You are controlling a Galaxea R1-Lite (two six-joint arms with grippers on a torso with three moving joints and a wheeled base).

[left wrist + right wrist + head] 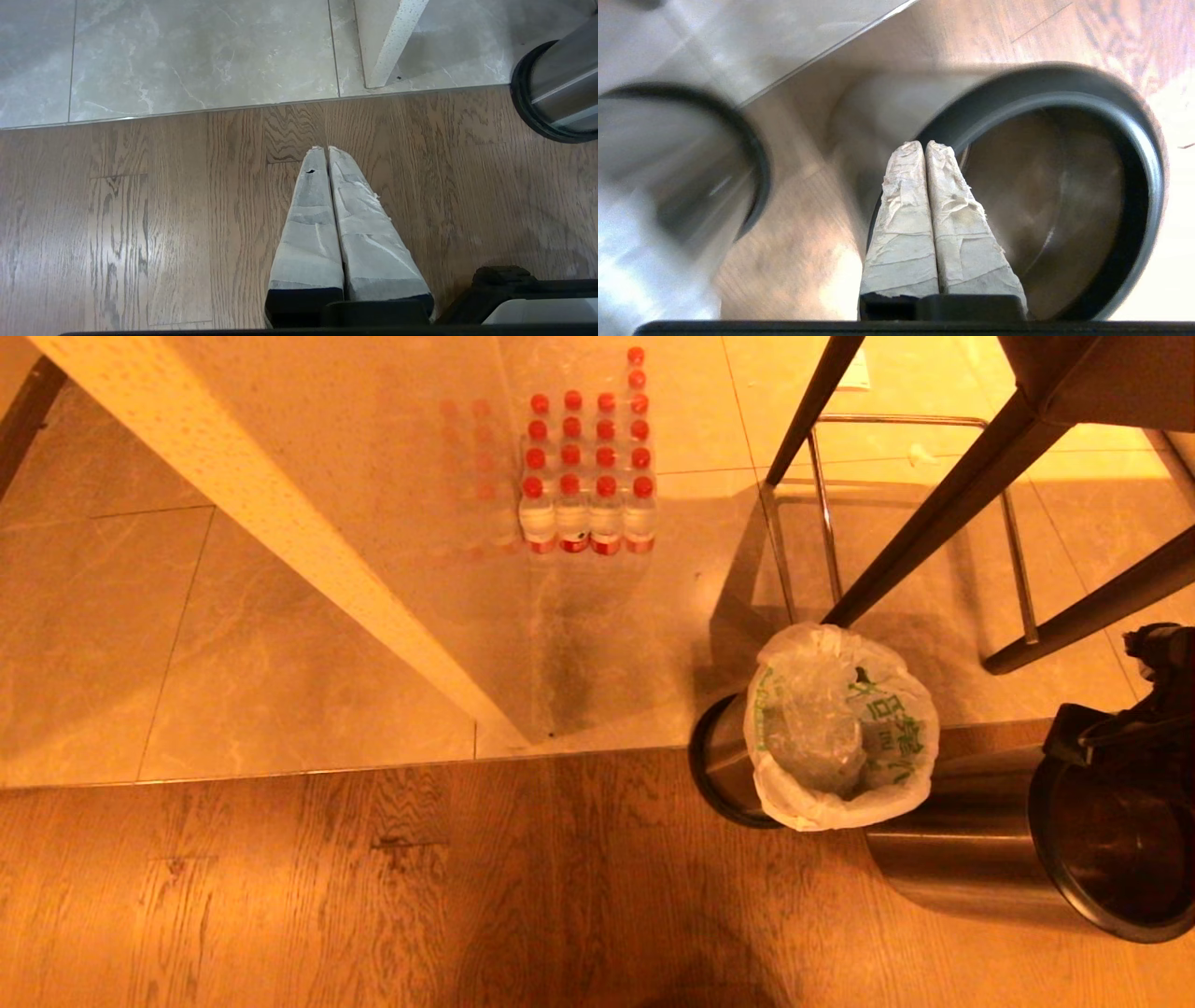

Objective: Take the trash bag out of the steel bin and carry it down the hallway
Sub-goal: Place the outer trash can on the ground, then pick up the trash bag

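The white crinkly trash bag (840, 737) with green print lines the steel bin (717, 756), its rim folded over the top. The bin stands where the wood floor meets the tiles, and its base also shows in the left wrist view as the steel bin (556, 93). My right arm (1134, 709) enters at the right edge, to the right of the bag. My right gripper (925, 143) is shut and holds nothing; it hangs over the black rim of a second, bagless bin (1064, 196). My left gripper (326, 148) is shut and empty above the wood floor.
The second steel bin (1102, 840) stands just right of the bagged one. Dark stool legs (934, 513) and a metal frame rise behind both bins. A pack of red-capped bottles (588, 476) sits on the tiled floor (280, 644). A wall corner (280, 513) juts in at the left.
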